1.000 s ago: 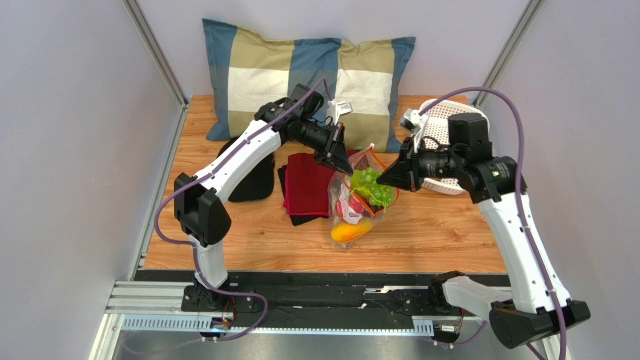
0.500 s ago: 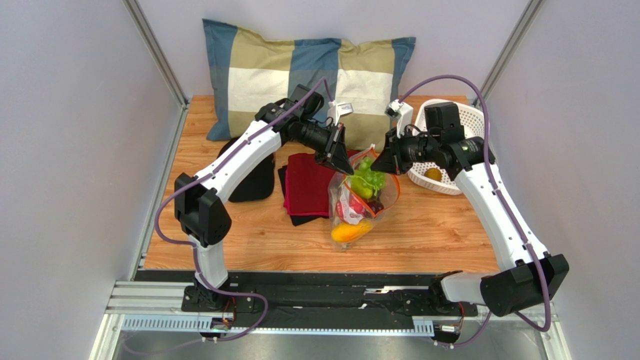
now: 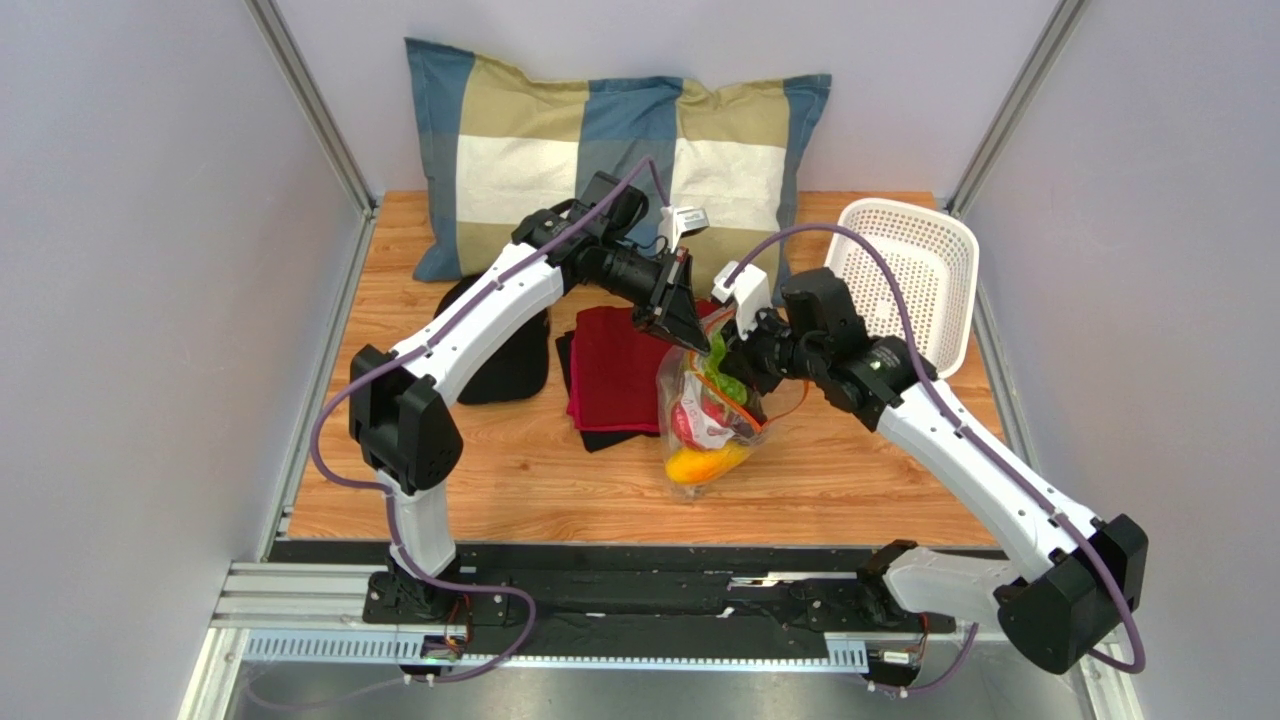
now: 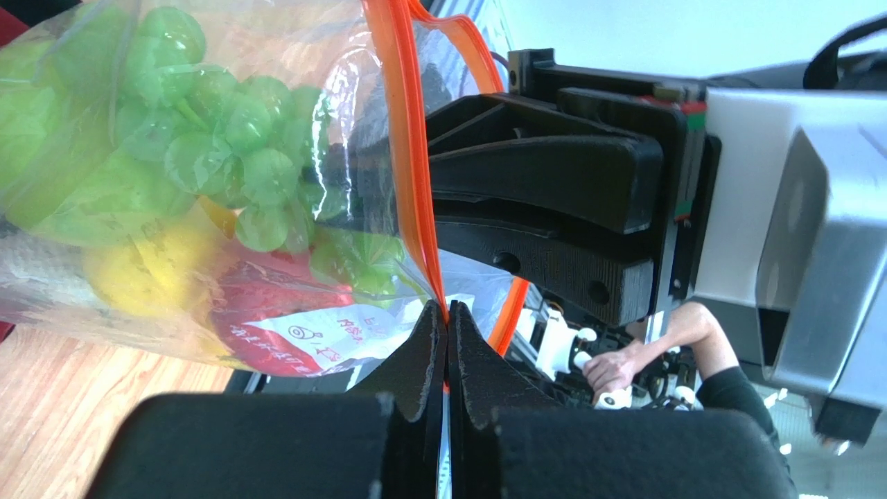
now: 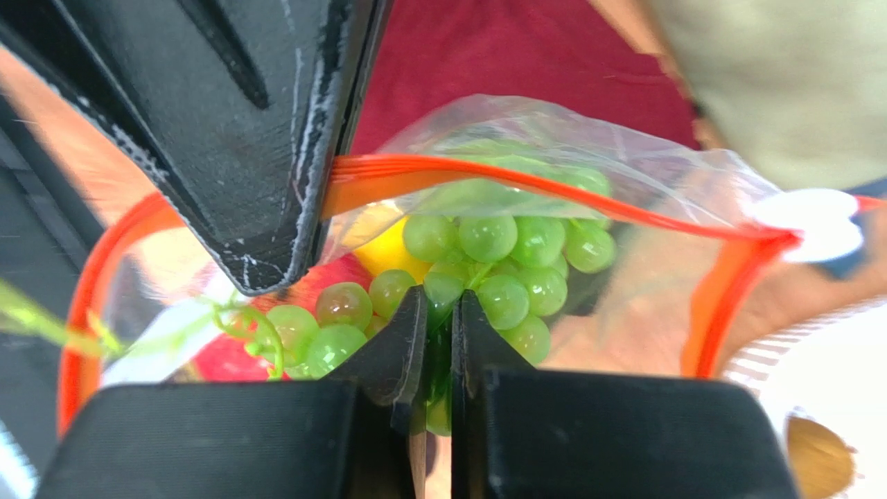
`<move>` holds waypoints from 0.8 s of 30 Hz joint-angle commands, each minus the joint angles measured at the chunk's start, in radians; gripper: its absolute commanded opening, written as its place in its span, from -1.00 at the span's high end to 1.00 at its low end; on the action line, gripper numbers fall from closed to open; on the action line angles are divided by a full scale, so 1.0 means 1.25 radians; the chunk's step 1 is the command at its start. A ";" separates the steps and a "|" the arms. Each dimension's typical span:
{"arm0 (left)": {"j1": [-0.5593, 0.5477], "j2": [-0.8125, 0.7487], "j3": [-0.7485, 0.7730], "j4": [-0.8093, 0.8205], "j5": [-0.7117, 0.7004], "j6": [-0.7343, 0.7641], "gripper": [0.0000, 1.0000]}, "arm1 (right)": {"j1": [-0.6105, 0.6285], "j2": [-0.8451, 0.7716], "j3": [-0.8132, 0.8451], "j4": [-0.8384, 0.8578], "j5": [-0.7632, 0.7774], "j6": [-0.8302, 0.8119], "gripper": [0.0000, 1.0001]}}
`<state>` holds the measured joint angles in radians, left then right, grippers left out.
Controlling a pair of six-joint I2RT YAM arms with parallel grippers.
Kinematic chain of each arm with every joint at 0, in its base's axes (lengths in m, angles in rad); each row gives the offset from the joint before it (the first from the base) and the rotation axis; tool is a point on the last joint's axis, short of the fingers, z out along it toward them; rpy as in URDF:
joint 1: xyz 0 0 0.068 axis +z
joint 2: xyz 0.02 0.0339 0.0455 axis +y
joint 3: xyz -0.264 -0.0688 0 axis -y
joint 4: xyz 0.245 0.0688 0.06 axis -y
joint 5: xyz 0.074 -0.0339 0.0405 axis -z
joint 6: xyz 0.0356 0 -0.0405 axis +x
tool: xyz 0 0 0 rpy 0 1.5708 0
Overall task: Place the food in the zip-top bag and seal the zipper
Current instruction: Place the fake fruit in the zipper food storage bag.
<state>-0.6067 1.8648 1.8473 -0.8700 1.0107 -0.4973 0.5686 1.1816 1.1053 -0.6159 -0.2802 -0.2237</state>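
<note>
Swinging in from over the white perforated basket [image 3: 920, 255], the right claw [image 5: 439, 312] has come across and down to the mouth of the zip-top bag [image 3: 670, 402]. That leaves the basket uncovered to the bag's right. The left claw [image 4: 446, 322] has kept its place at the bag's upper left edge. It is pinched closed on the zipper [image 4: 404, 135], the orange-red strip, and holds the mouth up and open. The right claw's fingers are nearly together at the mouth, with the green of the grape bunch [image 5: 515, 270] nipped between them. Lower in the bag lie a red fruit [image 3: 688, 428] and a yellow piece [image 3: 703, 465], the yellow one at the end nearest the arm bases.

A white label [image 4: 312, 333] on the bag's wall carries red print and a small round mark, too blurred and tilted to read.

The bag sits on a light wooden desk [image 3: 842, 480]. Just beside the bag's left side is a dark red cloth [image 3: 616, 368] lying on a black one. Further left of the bag is a black pad [image 3: 504, 360]. Behind the bag, a plaid pillow [image 3: 601, 135] in blue, beige and white leans at the back. Pale lilac walls [image 3: 150, 300] stand to the left of, behind and to the right of the bag, with metal posts at the back corners.
</note>
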 commanded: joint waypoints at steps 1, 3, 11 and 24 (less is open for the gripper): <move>0.007 -0.034 0.000 0.033 0.037 -0.013 1.00 | 0.032 -0.035 -0.007 0.079 0.161 -0.084 1.00; 0.009 -0.034 0.000 0.033 0.038 -0.017 1.00 | 0.032 -0.036 -0.002 0.067 0.169 -0.097 1.00; 0.024 -0.040 -0.003 0.038 0.061 -0.027 1.00 | 0.112 -0.043 -0.040 0.030 0.256 -0.183 1.00; 0.025 -0.047 -0.032 0.047 0.052 -0.022 1.00 | 0.068 -0.074 0.192 -0.084 0.178 -0.081 -0.25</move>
<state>-0.5819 1.8626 1.8160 -0.8501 1.0481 -0.5186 0.6933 1.1442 1.2156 -0.7097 -0.0147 -0.3775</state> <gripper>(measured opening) 0.008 0.618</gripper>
